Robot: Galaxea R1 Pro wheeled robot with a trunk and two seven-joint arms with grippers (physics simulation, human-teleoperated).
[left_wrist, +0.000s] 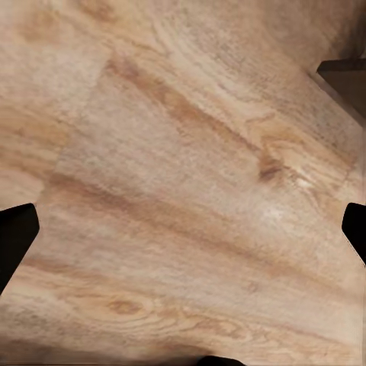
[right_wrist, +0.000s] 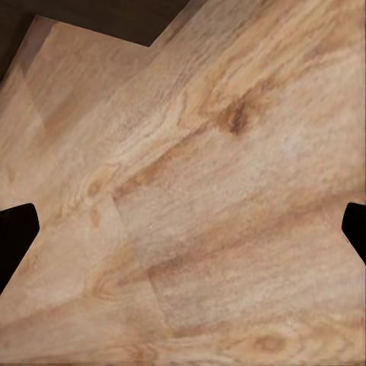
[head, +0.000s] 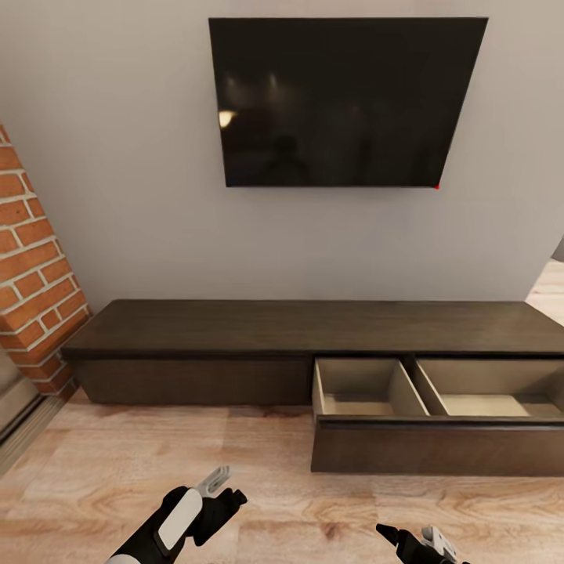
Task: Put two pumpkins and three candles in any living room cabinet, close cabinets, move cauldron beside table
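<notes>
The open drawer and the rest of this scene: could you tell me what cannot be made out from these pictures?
- Drawer, head view: its near floor is hidden behind its own front panel, and its right end is cut off by the frame edge.
- Right gripper, head view: cut off by the bottom edge.
- Cabinet interior left: behind a closed front.

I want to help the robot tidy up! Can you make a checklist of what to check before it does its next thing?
1. Is a drawer of the cabinet open to put things in? Ok: the right drawer is pulled out.
2. Is there room in the drawer? Ok: both pale compartments look empty.
3. Is the left gripper free? Ok: fingers wide apart, just wooden floor between them.
4. Is the right gripper free? Ok: open, holding nothing.
5. Are the pumpkins or candles within reach? Cannot tell: none can be seen from here.
6. Are all cabinets closed? Not ok: the right drawer is open.
</notes>
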